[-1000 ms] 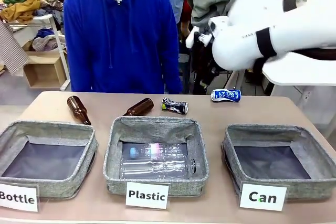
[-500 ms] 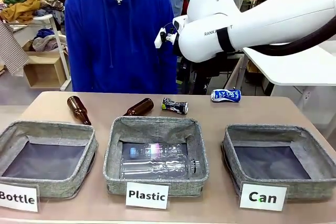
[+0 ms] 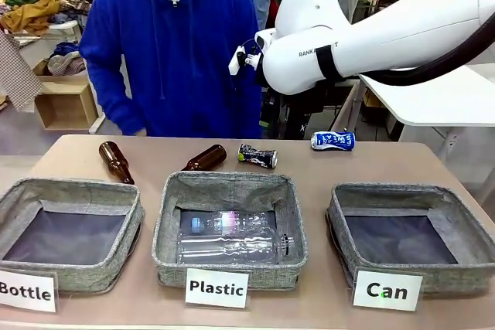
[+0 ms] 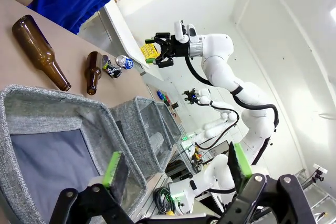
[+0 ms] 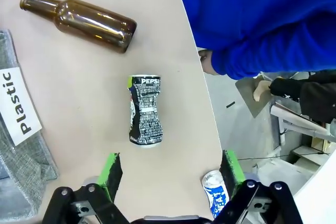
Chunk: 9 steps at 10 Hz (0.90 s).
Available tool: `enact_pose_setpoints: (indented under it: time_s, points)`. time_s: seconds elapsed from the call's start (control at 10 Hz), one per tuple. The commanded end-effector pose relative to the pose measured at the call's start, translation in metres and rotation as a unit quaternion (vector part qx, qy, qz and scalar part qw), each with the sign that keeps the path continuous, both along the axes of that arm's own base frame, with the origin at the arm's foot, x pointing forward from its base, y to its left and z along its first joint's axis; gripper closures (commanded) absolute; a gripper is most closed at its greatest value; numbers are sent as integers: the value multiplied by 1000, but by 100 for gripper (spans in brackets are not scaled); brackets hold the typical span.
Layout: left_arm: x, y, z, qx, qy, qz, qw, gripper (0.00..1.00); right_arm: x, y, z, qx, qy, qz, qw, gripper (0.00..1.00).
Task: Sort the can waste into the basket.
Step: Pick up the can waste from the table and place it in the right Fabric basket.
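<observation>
black can [image 5: 146,109] crushed thin metal, pinched at the waist, lies flat on smooth tan table [image 3: 325,168] near far edge; blue-white can [image 3: 332,141] dented, lying on its side further right. right gripper [image 5: 170,167] hangs above the black can, jaws wide apart, gripping nothing. left gripper [image 4: 177,162] jaws apart too. grey woven Can basket [image 3: 340,229] rectangular, dark lining showing. Plastic basket [image 3: 228,183] holds two clear bottles [image 3: 232,237]. two brown glass bottles [image 3: 116,161] lie on table

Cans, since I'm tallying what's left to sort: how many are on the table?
2. The black can lies behind the middle basket, near the far edge; the blue can lies to its right.
</observation>
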<state>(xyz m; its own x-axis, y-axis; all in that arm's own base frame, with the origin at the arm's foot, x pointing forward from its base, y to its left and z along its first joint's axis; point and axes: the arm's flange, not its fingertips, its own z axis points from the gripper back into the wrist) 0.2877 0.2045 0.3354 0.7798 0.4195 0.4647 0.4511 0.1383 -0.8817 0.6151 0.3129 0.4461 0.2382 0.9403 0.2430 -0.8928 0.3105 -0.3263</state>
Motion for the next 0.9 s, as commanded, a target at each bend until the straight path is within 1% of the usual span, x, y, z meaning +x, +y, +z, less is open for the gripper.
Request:
enact_pose_setpoints:
  time_s: [0.0,0.2,0.3,0.4,0.5,0.6,0.7,0.8]
  points:
    - [1,-2,2,-4,-16,4,1000,0,16,1,-6,-4,13,16,1000,0]
    - [1,-2,2,-4,-16,4,1000,0,24,0,-18,1,20,8,1000,0]
    - [1,-2,2,-4,-16,4,1000,0,16,-12,-12,18,15,4,1000,0]
    - [1,-2,2,-4,-16,4,1000,0,0,-30,1,38,7,9,999,0]
    - [1,-2,2,-4,-16,4,1000,0,-12,-45,11,61,13,31,998,0]
    - [1,-2,2,-4,-16,4,1000,0,-14,-48,12,67,14,39,997,0]
    - [1,-2,2,-4,-16,4,1000,0,-7,-41,2,61,17,40,997,0]
    - [1,-2,2,-4,-16,4,1000,0,9,-30,-14,54,37,45,997,0]
